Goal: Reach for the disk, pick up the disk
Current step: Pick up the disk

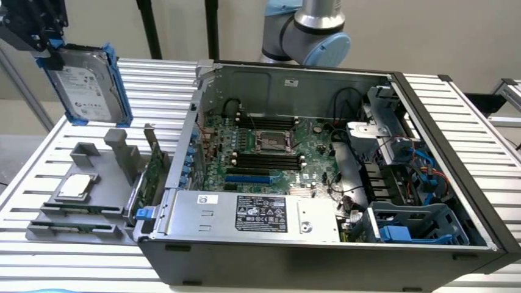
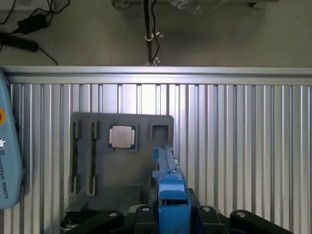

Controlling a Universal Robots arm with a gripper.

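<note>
The disk (image 1: 88, 82), a silver-grey hard drive with a white label and blue side rails, hangs upright in the air at the exterior view's upper left. My gripper (image 1: 47, 49) is shut on its top corner and holds it well above the grey fixture (image 1: 102, 160) on the table. In the wrist view the disk (image 2: 168, 180) appears edge-on as a blue rail running out from between the black fingers of the gripper (image 2: 173, 212).
Below the disk, the grey fixture (image 2: 97, 195) carries a small flat silver square part (image 2: 122, 136) (image 1: 75, 186). The open computer case (image 1: 285, 79) takes up the middle and the exterior view's right of the slatted metal table (image 1: 57, 268). The arm's base (image 1: 313, 30) rises behind the case.
</note>
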